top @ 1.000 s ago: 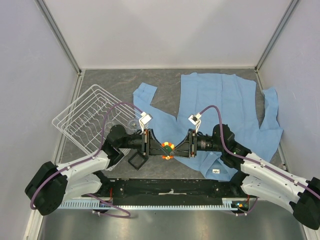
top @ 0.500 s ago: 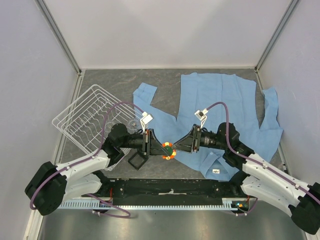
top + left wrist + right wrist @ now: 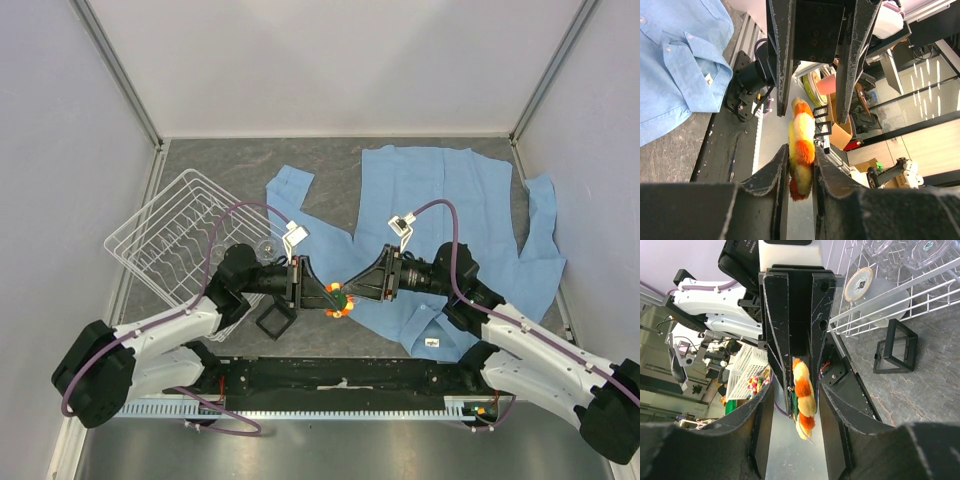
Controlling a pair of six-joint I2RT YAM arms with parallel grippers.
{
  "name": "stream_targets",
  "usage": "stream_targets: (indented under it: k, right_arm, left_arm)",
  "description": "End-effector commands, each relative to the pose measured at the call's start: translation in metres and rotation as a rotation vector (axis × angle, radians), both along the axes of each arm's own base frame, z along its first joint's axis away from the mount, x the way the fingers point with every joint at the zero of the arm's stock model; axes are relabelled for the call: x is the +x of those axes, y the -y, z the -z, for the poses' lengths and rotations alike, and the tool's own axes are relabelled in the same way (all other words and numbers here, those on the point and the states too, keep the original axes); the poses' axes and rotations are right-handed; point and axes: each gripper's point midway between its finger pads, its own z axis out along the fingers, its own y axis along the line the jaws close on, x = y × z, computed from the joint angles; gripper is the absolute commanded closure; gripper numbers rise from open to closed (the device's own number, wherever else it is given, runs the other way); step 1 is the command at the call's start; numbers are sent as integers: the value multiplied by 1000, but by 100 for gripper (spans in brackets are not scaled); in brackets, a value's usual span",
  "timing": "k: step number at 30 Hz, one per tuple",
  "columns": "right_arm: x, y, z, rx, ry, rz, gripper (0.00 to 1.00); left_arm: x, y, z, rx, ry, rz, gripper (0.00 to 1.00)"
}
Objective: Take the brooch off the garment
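The brooch [image 3: 338,299], a small orange-yellow flower pin, hangs in the air above the table's near part, just left of the garment's edge. My left gripper [image 3: 331,297] is shut on it; in the left wrist view the pads squeeze the brooch [image 3: 801,145] edge-on. My right gripper [image 3: 351,293] faces it, open, with its jaws standing apart on either side of the brooch [image 3: 804,395] without touching. The garment [image 3: 450,210], a light blue collared shirt, lies flat on the table, its white label [image 3: 432,342] near the front. It also shows in the left wrist view [image 3: 675,60].
A white wire rack [image 3: 175,235] stands at the left, with a round silvery disc [image 3: 858,284] in it. A black square frame [image 3: 273,320] lies on the table below my left gripper. Grey walls close in the table on three sides.
My right gripper has risen a little and opened slightly wider. My left gripper keeps hold of the brooch.
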Motion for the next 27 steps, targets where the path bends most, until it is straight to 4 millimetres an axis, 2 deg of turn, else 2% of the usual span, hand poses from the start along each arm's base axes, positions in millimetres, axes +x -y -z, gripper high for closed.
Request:
stream_targets:
  k: [1,5,16,21,27]
  right_arm:
    - [-4,2,-11,24,58,-13,54]
    - [-8,0,-10,32,52,-37,59]
    - [-11,0,4,-10,47,-50,63]
    - [-14,1,8,-16,52,-58,70]
    - [-13,3,9,-23,71,-54,68]
  left_arm:
    - [0,2,-20,-52,70,24,98]
    - [3,4,-18,-46,60,18,98]
    - [9,8,-30,-73,65,19,98]
    - [9,7,-32,-76,70,22,98]
    - [11,7,-34,-80,69,20,98]
